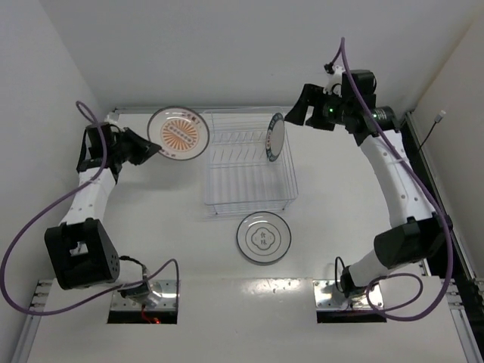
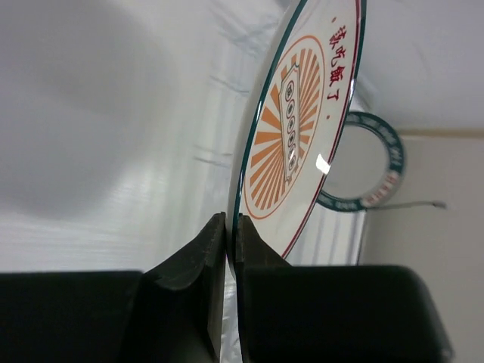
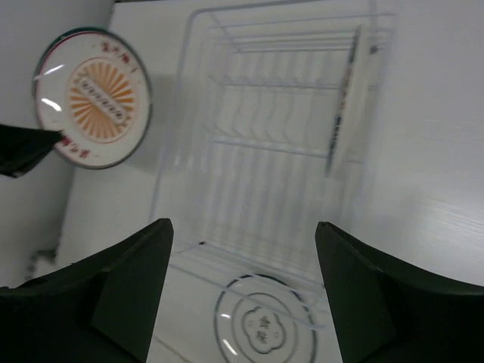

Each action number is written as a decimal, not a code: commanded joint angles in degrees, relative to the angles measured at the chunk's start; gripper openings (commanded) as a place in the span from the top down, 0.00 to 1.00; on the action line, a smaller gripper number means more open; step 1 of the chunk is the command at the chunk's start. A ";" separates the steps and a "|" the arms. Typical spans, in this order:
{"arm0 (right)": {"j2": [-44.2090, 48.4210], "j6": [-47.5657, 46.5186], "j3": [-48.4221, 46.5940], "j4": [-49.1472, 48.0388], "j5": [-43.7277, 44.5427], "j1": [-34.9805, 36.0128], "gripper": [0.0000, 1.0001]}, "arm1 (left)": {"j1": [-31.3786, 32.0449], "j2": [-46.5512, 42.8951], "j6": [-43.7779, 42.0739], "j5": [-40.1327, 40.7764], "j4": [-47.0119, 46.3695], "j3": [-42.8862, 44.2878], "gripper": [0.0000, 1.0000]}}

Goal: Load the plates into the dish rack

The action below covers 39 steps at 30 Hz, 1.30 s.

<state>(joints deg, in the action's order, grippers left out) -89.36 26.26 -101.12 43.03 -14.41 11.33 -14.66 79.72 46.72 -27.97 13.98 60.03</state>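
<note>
The left gripper point(image 2: 229, 224) is clamped on the rim of the orange sunburst plate point(image 1: 178, 133), holding it just beside the far left corner of the dish rack point(image 1: 243, 181). Inside the rack, the teal-rimmed plate point(image 1: 274, 138) stands upright at the right end, and the slots to its left are open. The white plate with the thin ring point(image 1: 263, 237) lies flat on the table point(image 1: 151, 219), near the front edge of the rack. The right gripper point(image 3: 242, 234) has its fingers spread wide above the far right side and touches nothing.
</note>
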 commanded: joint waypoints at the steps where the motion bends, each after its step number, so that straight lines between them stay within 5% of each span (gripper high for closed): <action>1: -1.59 9.76 8.98 -17.25 -24.58 -2.01 0.27 | 5.14 -1.93 5.03 -9.02 -9.44 0.98 1.00; 7: -3.98 19.96 16.13 -35.18 -34.45 -2.02 0.27 | 13.59 -1.94 12.60 -16.59 -24.34 -4.48 1.00; 17: -8.28 18.12 17.53 -31.34 -31.73 -0.61 0.30 | 26.42 -0.89 17.79 -15.98 -32.08 -4.40 1.00; 18: -8.28 18.12 18.76 -31.95 -31.73 -0.61 0.34 | 26.43 -0.36 17.79 -15.98 -32.08 -3.87 1.00; 19: -8.28 17.60 18.77 -32.47 -31.73 -0.61 0.66 | 27.13 -0.36 17.79 -15.98 -32.08 -3.87 1.00; 21: -6.45 17.07 19.29 -31.70 -29.81 -0.61 0.95 | 27.14 0.17 17.79 -15.98 -31.39 -3.34 1.00; 23: -4.43 14.88 18.25 -29.24 -24.98 -1.13 1.00 | 27.14 0.17 15.34 -15.37 -28.15 -0.90 0.82; 24: -2.59 12.44 17.28 -27.75 -20.52 -1.14 1.00 | 26.35 0.87 11.42 -14.76 -22.21 0.34 0.54; 28: -1.25 7.50 9.12 -16.77 -4.99 -0.62 1.00 | 23.11 3.06 -2.45 -8.71 -1.15 7.98 0.05; 32: -4.93 2.41 -2.03 -8.07 10.08 1.93 1.00 | 18.44 3.60 -9.89 4.55 12.20 12.13 0.00; 39: -18.62 -5.78 -18.38 -0.85 32.06 9.48 1.00 | 14.92 3.60 -13.14 11.79 18.09 12.13 0.00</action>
<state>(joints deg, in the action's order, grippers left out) -101.47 25.36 -113.84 38.06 4.99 18.22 0.54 83.57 37.41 -20.71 26.70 71.13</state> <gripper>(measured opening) 0.056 1.000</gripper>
